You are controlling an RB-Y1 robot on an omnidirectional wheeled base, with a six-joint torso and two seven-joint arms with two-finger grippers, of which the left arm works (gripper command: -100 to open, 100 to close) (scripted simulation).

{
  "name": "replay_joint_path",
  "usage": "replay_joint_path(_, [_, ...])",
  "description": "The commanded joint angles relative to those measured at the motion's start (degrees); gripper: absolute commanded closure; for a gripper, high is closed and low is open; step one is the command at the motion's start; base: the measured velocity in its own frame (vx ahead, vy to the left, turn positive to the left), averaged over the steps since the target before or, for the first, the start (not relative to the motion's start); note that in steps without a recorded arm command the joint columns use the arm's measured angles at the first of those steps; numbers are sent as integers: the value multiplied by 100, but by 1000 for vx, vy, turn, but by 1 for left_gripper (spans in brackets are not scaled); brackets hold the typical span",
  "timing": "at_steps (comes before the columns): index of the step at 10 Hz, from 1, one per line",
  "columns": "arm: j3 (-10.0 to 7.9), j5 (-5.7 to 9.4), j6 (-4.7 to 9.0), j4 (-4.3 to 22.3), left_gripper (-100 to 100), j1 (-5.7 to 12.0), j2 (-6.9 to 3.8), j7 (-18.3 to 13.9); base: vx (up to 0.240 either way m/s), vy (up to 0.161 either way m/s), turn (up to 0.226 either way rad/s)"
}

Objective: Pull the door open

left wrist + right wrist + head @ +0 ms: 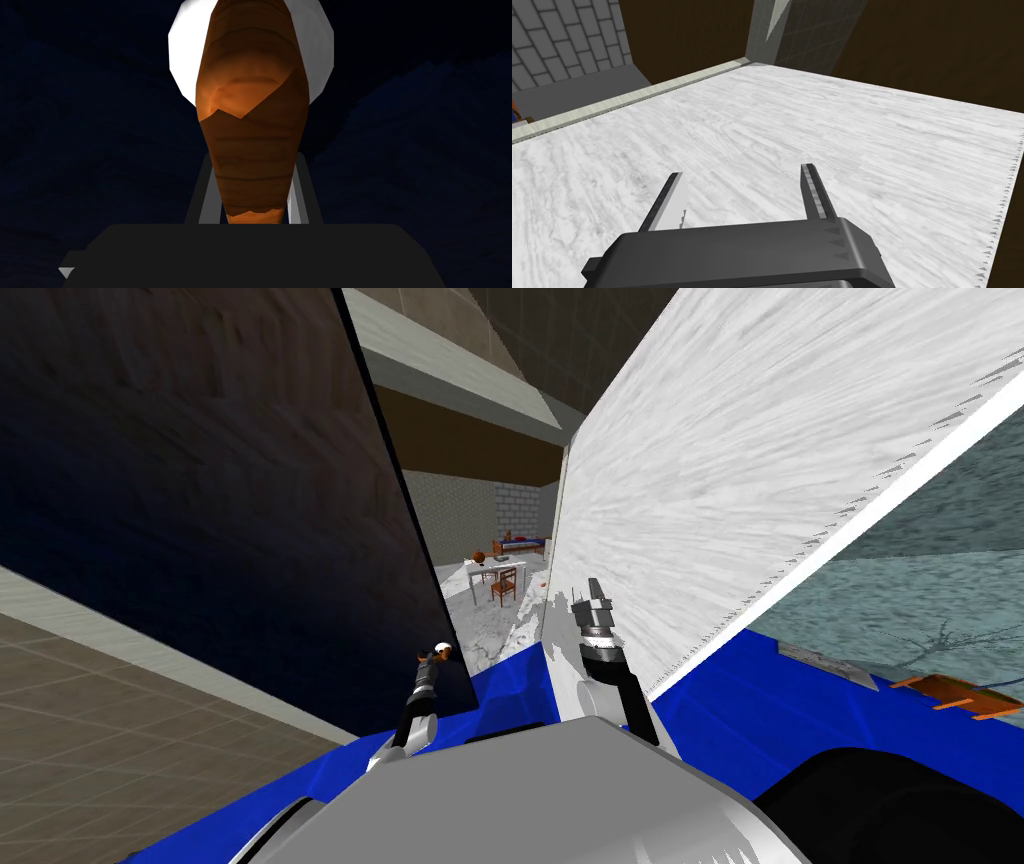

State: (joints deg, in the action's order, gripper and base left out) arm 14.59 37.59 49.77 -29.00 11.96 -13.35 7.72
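Currently, step in hand: the pull stroke. The grasp is made, and the door (pixel 230 508) is judged partly open from the gap at its free edge.
Door: a dark panel on the left, running from near to far. Through the gap to its right, a far room shows a table (pixel 497 568) and a chair (pixel 504 584).
Handle (pixel 250 125): brown, mounted on a white round rosette (pixel 177 45), low on the door near its free edge.
Left claw (pixel 252 157): pinching the handle, with one finger pressed on each side of it.
Right claw (pixel 742 170): spread and holding nothing, close to a white marbled surface (pixel 812 130) to the right of the gap.
Next move: draw the left hand back toward the body along the door's arc. Grip firmly and let the wrist turn with the panel. Back the base away if reach runs short.
Risk: in my judgement, the handle may slip from the thin fingers if the pull departs from the arc.
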Motion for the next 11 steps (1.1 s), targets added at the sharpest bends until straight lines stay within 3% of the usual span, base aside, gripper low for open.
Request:
replay_joint_path(1, [18, -49, 40, 98, 100, 5, -113, -160, -166, 47, -114])
replay_joint_path(4, [132, -162, 79, 55, 100, -52, -304, -445, -94, 42, -177])
replay_joint_path(6, [219, -207, 134, 27, 100, -92, -427, -621, 38, 23, -205])
replay_joint_path(9, [228, -207, 82, 10, 100, -114, -407, -603, 78, 4, -23])
replay_joint_path(11, [309, -217, 205, 27, 100, -179, -540, -782, -119, -8, -190])
